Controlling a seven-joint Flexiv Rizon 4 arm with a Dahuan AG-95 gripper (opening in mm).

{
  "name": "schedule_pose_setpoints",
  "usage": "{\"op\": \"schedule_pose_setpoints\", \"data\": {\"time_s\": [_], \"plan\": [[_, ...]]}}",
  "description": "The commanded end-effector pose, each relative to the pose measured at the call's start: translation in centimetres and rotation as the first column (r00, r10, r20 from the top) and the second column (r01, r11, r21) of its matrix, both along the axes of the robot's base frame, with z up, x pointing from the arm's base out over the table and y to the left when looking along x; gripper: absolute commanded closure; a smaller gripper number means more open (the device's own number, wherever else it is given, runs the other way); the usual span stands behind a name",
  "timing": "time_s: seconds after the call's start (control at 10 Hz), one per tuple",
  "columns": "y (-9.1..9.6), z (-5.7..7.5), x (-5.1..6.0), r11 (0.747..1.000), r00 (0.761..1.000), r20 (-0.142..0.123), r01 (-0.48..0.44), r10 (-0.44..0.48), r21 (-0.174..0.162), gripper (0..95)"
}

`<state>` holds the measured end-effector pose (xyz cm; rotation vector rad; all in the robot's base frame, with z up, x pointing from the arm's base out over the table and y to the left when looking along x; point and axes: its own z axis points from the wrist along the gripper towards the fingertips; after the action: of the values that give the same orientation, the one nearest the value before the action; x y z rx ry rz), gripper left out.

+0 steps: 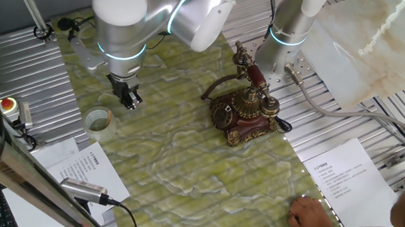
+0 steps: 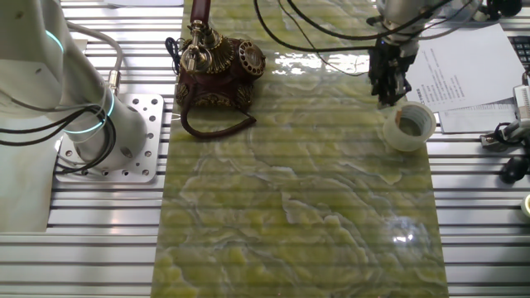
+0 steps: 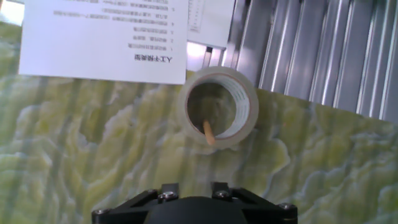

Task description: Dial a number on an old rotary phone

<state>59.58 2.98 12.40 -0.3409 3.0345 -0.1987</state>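
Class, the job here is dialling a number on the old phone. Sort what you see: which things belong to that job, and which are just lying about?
Belongs to the job:
- old rotary phone
- gripper, poised above the mat away from the phone

Just lying about:
- clear tape roll
- printed sheets
- a person's hand at the table edge

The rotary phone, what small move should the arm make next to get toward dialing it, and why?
Probably travel sideways across the mat toward the rotary phone, aiming above its dial. The gripper hangs beside the tape roll, well apart from the phone, and the hand view shows only the tape roll and a paper sheet, not the phone.
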Motion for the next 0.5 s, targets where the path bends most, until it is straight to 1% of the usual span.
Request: {"op": "schedule_pose_setpoints", "data": {"time_s": [0.1, 0.2, 0.4, 0.5], "plan": [[-0.25, -0.20, 0.45, 1.000, 1.000, 0.002, -0.006, 0.006, 0.003, 76.0], [-0.42, -0.30, 0.86, 1.000, 1.000, 0.003, -0.013, 0.013, 0.003, 76.0], [-0.50, -0.39, 1.27, 1.000, 1.000, -0.001, -0.020, 0.020, 0.002, 76.0], [-0.50, -0.48, 1.31, 1.000, 1.000, -0.001, -0.027, 0.027, 0.003, 76.0]]}}
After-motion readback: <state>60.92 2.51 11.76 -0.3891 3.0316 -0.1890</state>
